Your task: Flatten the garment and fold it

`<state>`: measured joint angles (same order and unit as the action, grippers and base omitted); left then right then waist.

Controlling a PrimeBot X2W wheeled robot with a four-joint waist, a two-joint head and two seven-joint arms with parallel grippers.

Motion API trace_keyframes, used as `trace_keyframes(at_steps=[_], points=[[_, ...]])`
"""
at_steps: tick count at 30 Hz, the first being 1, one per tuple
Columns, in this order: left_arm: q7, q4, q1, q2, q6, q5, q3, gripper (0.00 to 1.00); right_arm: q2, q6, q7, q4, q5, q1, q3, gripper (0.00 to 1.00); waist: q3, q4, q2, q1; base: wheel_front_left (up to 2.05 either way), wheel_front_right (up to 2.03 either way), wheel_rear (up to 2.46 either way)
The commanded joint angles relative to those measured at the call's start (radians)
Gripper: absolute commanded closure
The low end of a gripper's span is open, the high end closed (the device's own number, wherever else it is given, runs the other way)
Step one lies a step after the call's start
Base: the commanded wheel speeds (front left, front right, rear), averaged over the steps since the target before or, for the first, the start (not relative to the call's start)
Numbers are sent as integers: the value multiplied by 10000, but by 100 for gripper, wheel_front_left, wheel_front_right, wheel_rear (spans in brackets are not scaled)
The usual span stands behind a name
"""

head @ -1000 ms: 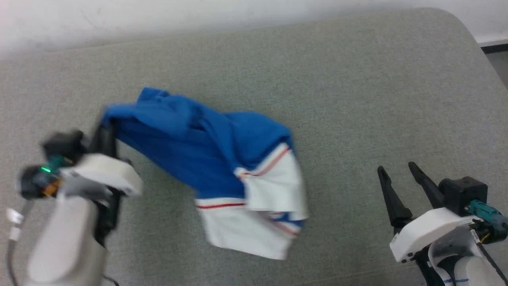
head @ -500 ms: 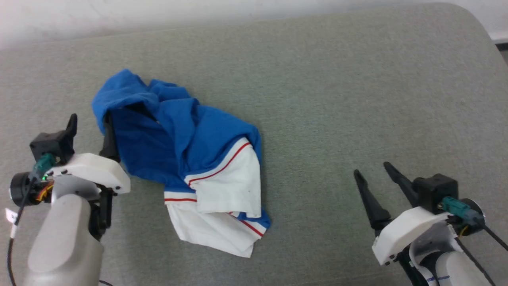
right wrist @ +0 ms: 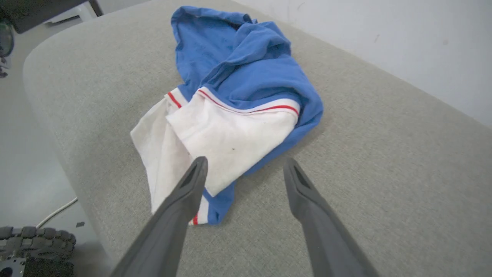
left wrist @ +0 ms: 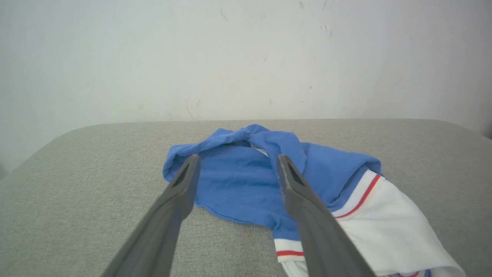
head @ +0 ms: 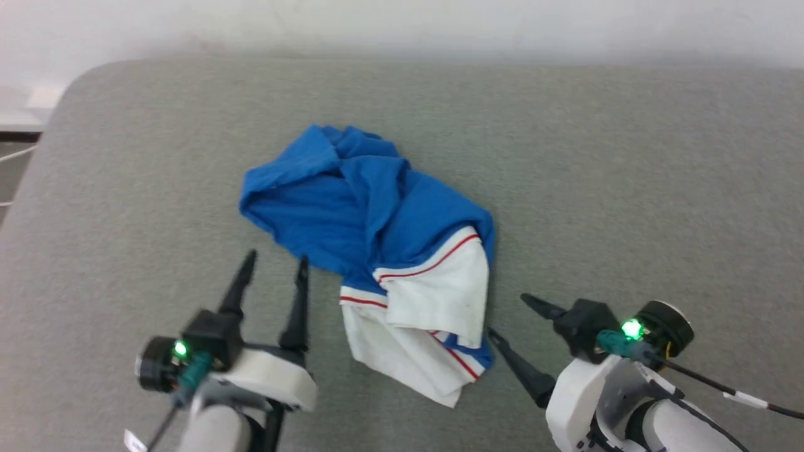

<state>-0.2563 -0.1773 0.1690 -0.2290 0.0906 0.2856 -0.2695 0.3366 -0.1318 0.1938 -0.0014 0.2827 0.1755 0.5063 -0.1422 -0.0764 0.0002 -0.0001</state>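
Observation:
The garment point(head: 370, 220) lies crumpled in a heap mid-surface, its royal blue body bunched at the far left and its white sleeves point(head: 433, 295) with red stripes folded over each other at the near right. No lettering shows. My left gripper point(head: 277, 258) is open just short of the blue edge, clear of the cloth. My right gripper point(head: 507, 315) is open beside the white sleeves, its near fingertip close to the blue hem. The left wrist view frames the blue part of the garment point(left wrist: 238, 184) between the open fingers point(left wrist: 184, 192). The right wrist view looks over the white sleeve point(right wrist: 230, 134).
The grey padded surface point(head: 628, 188) extends far to the right and meets a white wall point(head: 402, 25) behind. Its rounded left edge point(head: 44, 144) drops to the floor. The right wrist view shows floor, a white cable point(right wrist: 57, 211) and a tracked base point(right wrist: 34, 246) beyond the near edge.
The left gripper let go of the lifted blue edge and drew back; the garment dropped into a slack heap. The head camera swung left. The right gripper now sits closer to the sleeves.

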Motion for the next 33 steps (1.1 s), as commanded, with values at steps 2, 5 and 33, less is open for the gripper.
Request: trace_keyframes(at_steps=[2, 5, 33], points=[[-49, 382, -511, 268, 47, -240, -246, 0, 271, 11, 71, 293, 35, 456, 639, 0, 208, -1119, -2, 1, 0, 0, 0], [-51, 477, -875, 545, -6, -296, -340, 0, 572, 11, 134, 728, -45, 905, 1411, 0, 169, -1506, -2, 1, 0, 0, 0], [-54, -116, -1096, 1296, -627, -622, 186, 0, -182, 11, -843, 2648, -150, 1755, -132, 100, 259, -1073, -2, 1, 0, 0, 0]])
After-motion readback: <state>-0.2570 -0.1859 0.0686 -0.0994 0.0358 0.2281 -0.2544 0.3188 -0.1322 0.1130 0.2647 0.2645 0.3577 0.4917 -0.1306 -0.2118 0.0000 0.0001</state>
